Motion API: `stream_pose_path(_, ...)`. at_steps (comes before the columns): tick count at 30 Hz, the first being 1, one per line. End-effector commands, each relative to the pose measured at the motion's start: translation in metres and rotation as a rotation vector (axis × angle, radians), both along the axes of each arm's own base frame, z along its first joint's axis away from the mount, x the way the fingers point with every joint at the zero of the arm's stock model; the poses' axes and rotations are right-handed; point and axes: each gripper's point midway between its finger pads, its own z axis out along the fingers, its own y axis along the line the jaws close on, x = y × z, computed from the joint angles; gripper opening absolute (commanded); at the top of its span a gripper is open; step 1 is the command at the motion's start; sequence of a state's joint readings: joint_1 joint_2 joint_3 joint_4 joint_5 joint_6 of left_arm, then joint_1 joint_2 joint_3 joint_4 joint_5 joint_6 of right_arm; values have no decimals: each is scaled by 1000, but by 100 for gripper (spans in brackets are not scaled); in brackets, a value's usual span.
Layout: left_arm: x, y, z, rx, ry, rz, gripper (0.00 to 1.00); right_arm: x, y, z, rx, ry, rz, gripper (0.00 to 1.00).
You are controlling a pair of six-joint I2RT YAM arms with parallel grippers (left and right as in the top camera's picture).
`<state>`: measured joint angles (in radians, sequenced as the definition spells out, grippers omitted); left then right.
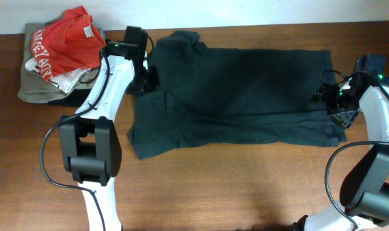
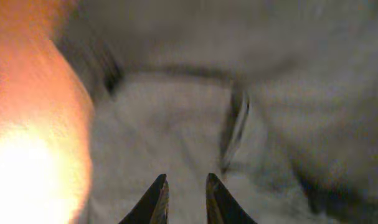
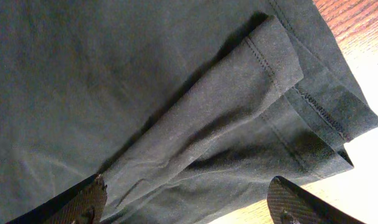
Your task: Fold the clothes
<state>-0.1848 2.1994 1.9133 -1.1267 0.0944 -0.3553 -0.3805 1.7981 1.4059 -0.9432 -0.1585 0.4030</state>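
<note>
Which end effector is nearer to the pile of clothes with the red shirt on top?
Left. The left end effector is beside the pile, at the dark shirt's near edge; the right end effector is at its far hem.

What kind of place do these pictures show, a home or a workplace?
Probably a robotics lab or test bench. A left arm and a right arm stand at a wooden table, with one dark shirt spread out and a pile of clothes at the corner.
</note>
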Motion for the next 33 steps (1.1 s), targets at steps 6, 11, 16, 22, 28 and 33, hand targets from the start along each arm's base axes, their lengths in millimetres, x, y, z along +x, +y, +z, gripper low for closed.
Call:
stream_pose_path(6, -69, -51, -58, -60, 235, -58, 10, 1, 9, -1, -11, 10, 32, 86)
stream_pose_path(11, -64, -54, -71, -67, 212, -42, 1, 3, 16, -1, -12, 8, 52, 86)
stream_pose_path(16, -57, -60, -92, -92, 213, -43, 1, 3, 16, -1, -12, 9, 52, 86)
stream_pose_path(22, -33, -66, -96, -114, 117, -49, 1, 3, 16, -1, -12, 9, 52, 86)
stream_pose_path(28, -26, -68, -87, -115, 101, -50, 1, 1, 13, -2, -31, 18, 47, 86)
stream_pose_path(33, -21, -67, -71, -104, 97, -53, 1, -1, 13, -4, -32, 27, 46, 86)
